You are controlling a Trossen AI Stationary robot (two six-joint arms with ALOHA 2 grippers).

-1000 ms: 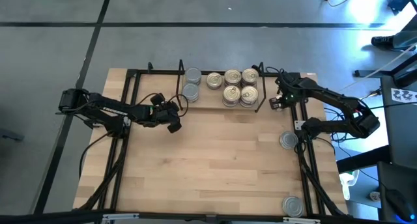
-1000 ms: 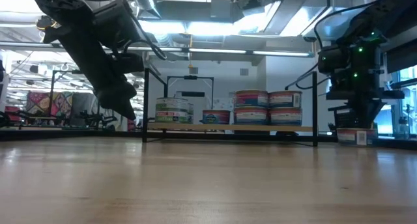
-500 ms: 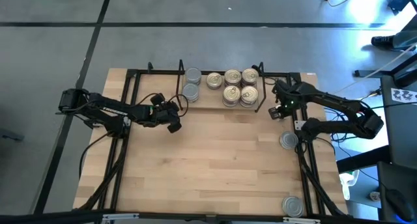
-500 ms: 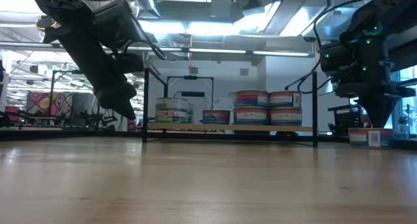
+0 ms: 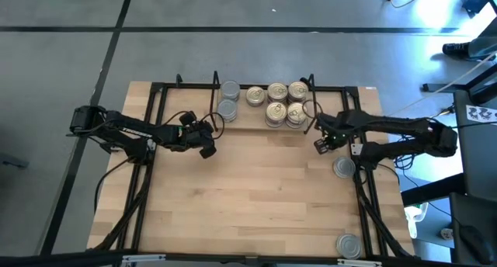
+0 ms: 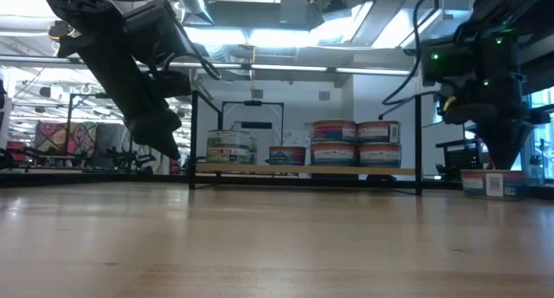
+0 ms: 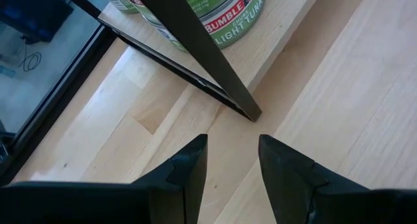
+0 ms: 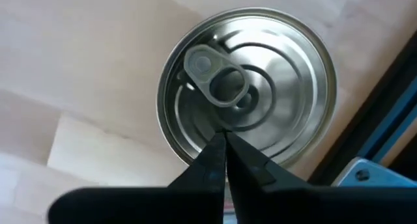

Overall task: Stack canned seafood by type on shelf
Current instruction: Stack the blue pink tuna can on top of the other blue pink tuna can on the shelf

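Observation:
The shelf (image 5: 247, 121), a black wire frame with a light board, stands at the table's far edge. On the board are silver-topped tins (image 5: 228, 99) at the left and gold-lidded tins (image 5: 277, 102) at the right, some stacked two high (image 6: 355, 143). A loose pull-ring tin (image 5: 344, 168) rests flat on the table at the right. My right gripper (image 5: 319, 145) hangs shut just left of it, pointing down, clear of it in the high view; its wrist view shows the tin's lid (image 8: 273, 87) beyond the fingertips (image 8: 225, 134). My left gripper (image 5: 208, 150) hangs open and empty before the shelf's left end.
Another silver tin (image 5: 349, 245) lies at the table's near right corner. Black frame rails (image 5: 365, 189) run along both table sides. The shelf's corner post (image 7: 202, 61) and green-labelled tins (image 7: 225, 12) stand just beyond my left fingers. Bare wood fills the table's middle and near part.
My right gripper has left the shelf's right end and swung toward the table's near edge and a little left, ending beside the loose tin. It rolled about its downward axis on the way and stayed shut.

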